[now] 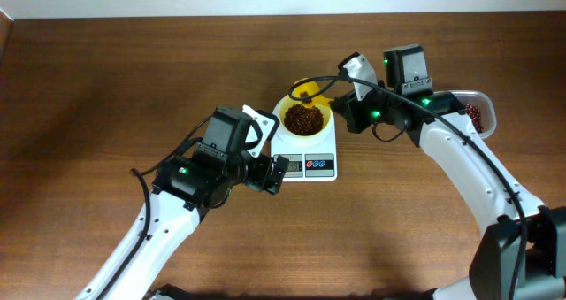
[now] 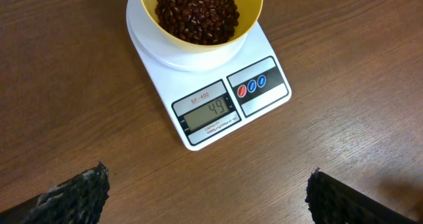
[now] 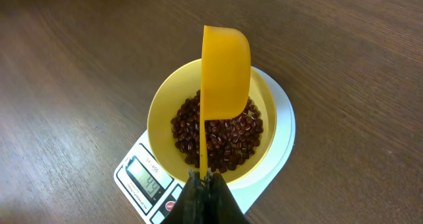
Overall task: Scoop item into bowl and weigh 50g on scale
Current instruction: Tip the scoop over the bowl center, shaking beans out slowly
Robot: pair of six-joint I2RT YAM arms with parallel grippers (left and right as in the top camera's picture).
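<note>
R tool [image 3: 200, 177] grips scoop [image 3: 228, 72] sideways over bowl [image 3: 156, 118].

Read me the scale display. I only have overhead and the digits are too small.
Observer: The left wrist view shows the scale reading 49.
Operator: Right arm doing what?
Observer: In the right wrist view, the right gripper pinches the handle of the scoop, which is turned on its side just above the beans in the bowl.
Operator: Other arm?
Observer: The left gripper is open, jaws wide apart with nothing between them, over the table at the left side of the scale.
</note>
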